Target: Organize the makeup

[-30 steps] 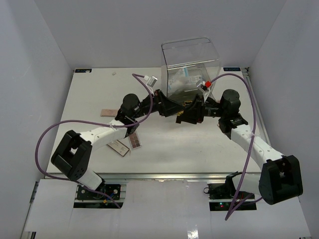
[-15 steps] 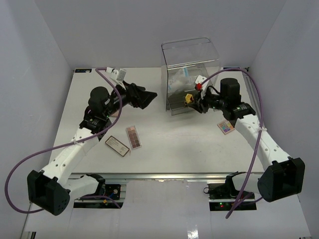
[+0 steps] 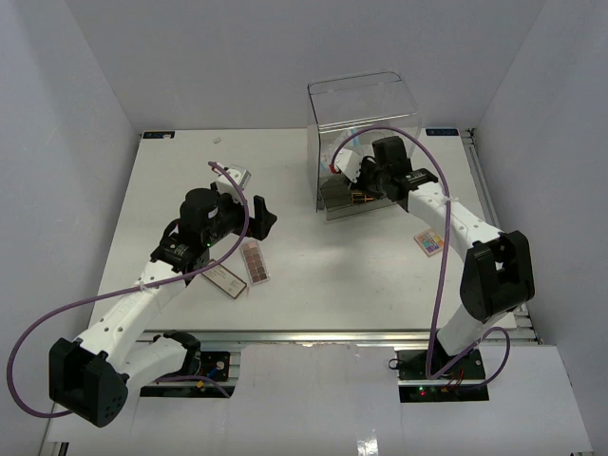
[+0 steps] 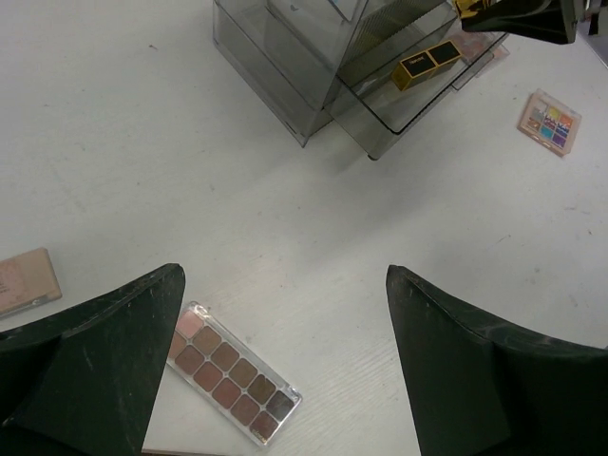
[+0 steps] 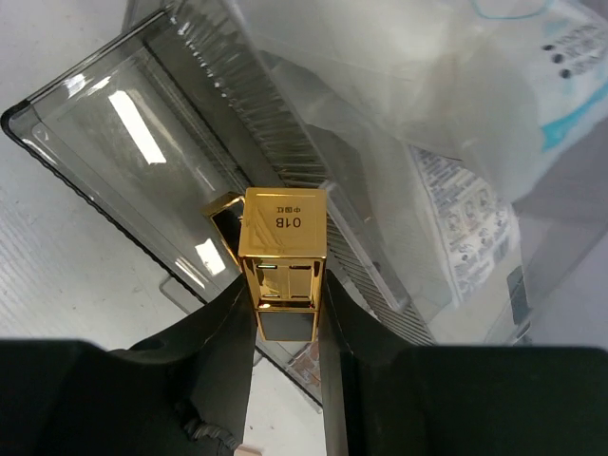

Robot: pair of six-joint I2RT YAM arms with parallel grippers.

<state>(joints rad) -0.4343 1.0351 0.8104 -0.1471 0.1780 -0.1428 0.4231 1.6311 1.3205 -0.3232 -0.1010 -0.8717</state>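
My right gripper (image 5: 285,296) is shut on a gold and black lipstick tube (image 5: 285,249) and holds it above the open drawer (image 5: 114,142) of the clear acrylic box (image 3: 366,109). A second lipstick (image 4: 427,64) lies in that drawer. White-blue sachets (image 5: 532,66) show through the box wall. My left gripper (image 4: 283,280) is open and empty above the table, with the brown palette (image 4: 228,372) just below its left finger. The pink palette (image 4: 24,282) lies further left. The multicoloured palette (image 4: 549,122) lies right of the box, beside the right arm (image 3: 446,218).
The brown palette (image 3: 255,261) and a white, brown-edged case lie side by side at the table's left front. A small shiny item (image 3: 236,177) sits behind the left arm. White walls close in both sides and the back.
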